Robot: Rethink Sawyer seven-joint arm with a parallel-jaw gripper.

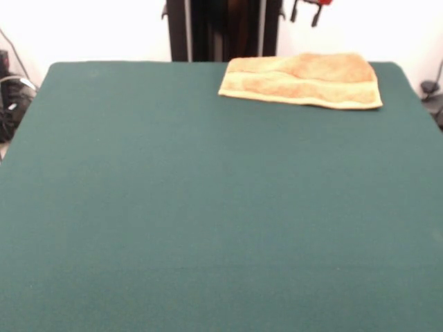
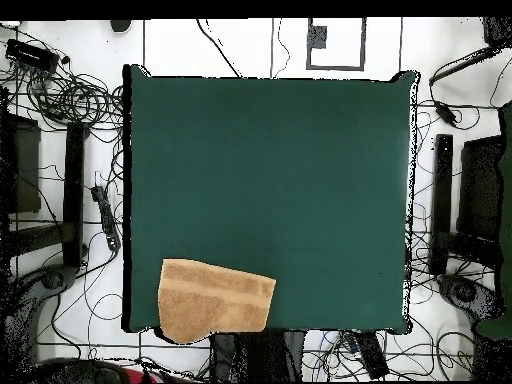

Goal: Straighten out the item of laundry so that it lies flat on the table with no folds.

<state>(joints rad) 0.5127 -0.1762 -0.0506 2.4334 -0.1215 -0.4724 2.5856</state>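
The yellow-orange towel (image 1: 301, 81) lies at the table's far right corner in the front view, close to the robot's pedestal. It is rumpled, with a paler strip along its near edge and a fold line across it. In the overhead view the towel (image 2: 215, 298) sits at the lower left of the dark green table (image 2: 280, 180), and its lower corner reaches past the table's edge. Only the gripper's (image 1: 305, 12) dark tips and a bit of red show at the top edge of the front view, above and behind the towel and apart from it.
The black pedestal (image 1: 221, 31) stands behind the table's far edge. Cables and equipment (image 2: 70, 100) lie on the floor around the table. A dark object (image 1: 10, 97) sits off the table's left side.
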